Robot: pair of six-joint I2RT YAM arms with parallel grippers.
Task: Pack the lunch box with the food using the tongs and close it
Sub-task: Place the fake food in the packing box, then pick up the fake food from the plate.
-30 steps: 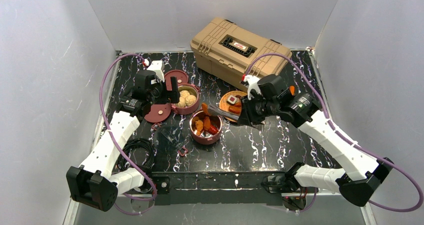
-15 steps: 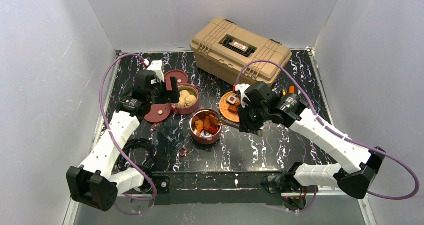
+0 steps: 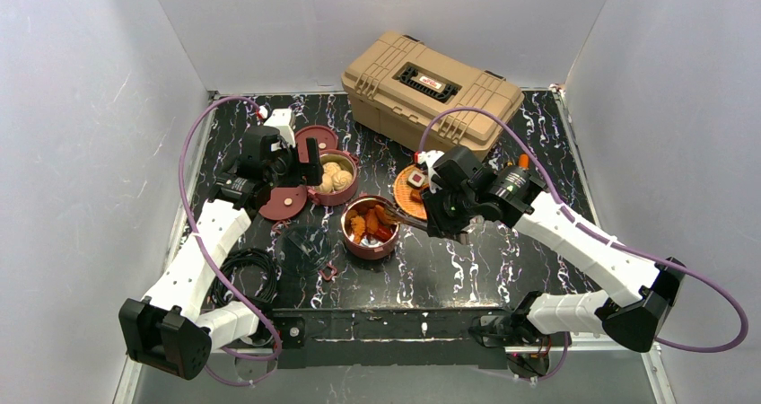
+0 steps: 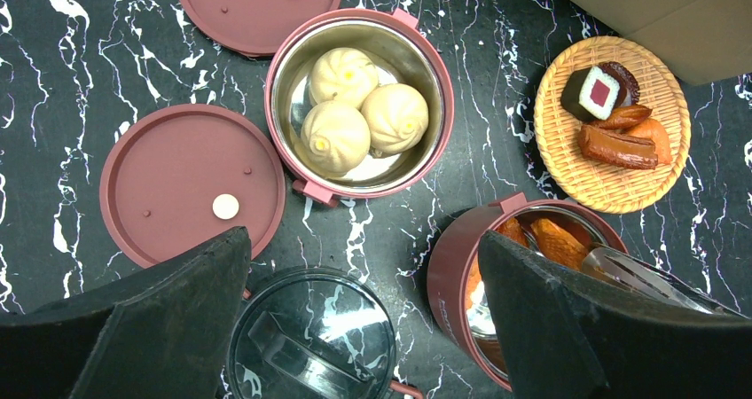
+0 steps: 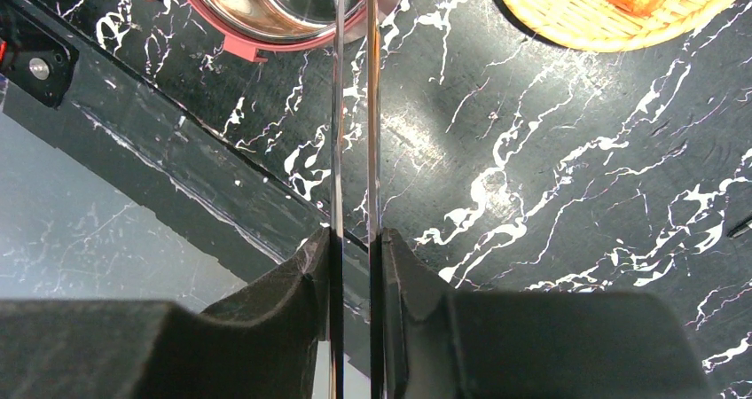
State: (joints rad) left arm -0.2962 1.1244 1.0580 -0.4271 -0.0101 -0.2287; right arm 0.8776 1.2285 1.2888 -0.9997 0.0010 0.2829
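The near bowl [image 3: 366, 250] of the lunch box holds orange and red chunks [image 4: 554, 239]. The tongs [image 5: 353, 106] reach into it from three o'clock, squeezed in the right gripper [image 5: 355, 235]. Their tips may be touching a chunk, but that's hard to say. At eleven o'clock sits the bun bowl [image 4: 415, 58], with the left gripper [image 4: 364, 239] hovering beside it, spread wide and empty. The woven plate [image 4: 612, 124] lies at two o'clock.
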